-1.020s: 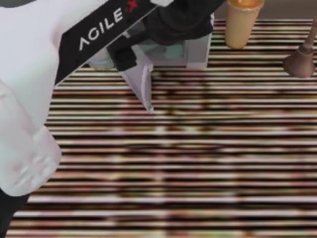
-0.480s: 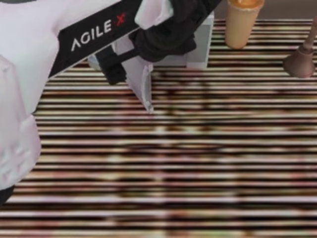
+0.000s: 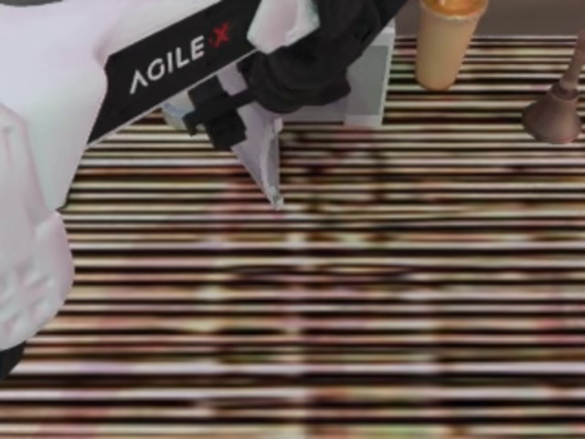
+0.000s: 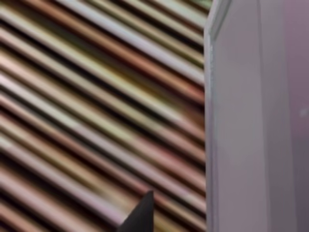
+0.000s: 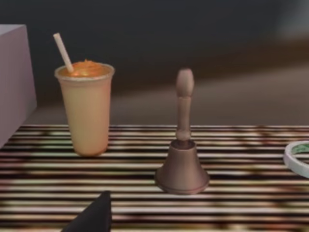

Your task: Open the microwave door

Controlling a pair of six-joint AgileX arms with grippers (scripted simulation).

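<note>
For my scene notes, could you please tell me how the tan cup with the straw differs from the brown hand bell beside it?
The tan cup with a white straw is a tall, nearly straight tumbler filled with orange drink; the brown hand bell flares wide at its base and narrows to a slim turned handle. The cup is pale, the bell dark. Both stand upright on the striped table, apart from each other.

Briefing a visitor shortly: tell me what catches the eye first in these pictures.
The big white left arm fills the top view's upper left, its left gripper at the microwave door, which juts open from the microwave. To the right stand a tan cup and a brown bell.
</note>
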